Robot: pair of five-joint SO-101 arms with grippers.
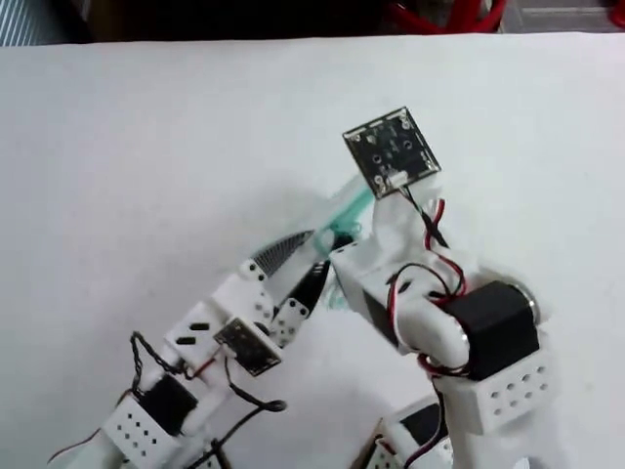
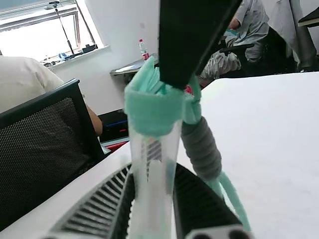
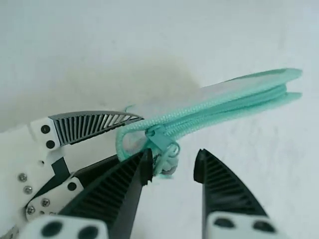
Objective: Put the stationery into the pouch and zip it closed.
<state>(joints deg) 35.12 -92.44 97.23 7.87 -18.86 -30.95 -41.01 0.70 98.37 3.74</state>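
The teal-edged translucent pouch (image 1: 352,207) is held up off the white table (image 1: 146,147) between the two arms. My left gripper (image 2: 152,172) is shut on one end of the pouch (image 2: 152,114), clamping it between both fingers. In the high view the left gripper (image 1: 320,252) comes in from the lower left. My right gripper (image 3: 173,162) is open just over that same end of the pouch (image 3: 239,97). The zipper pull (image 3: 163,144) sits beside one of its black fingertips (image 3: 144,162), apart from the other. The zipper looks open along the visible edge. A grey-wrapped teal cord (image 2: 202,147) hangs off the pouch.
The right arm's wrist and camera board (image 1: 391,151) hang over the pouch. The left gripper's ribbed finger (image 3: 94,124) lies close beside my right fingers. White tabletop (image 3: 99,45) stretches all around. A black mesh chair (image 2: 45,149) and seated people stand beyond the table edge.
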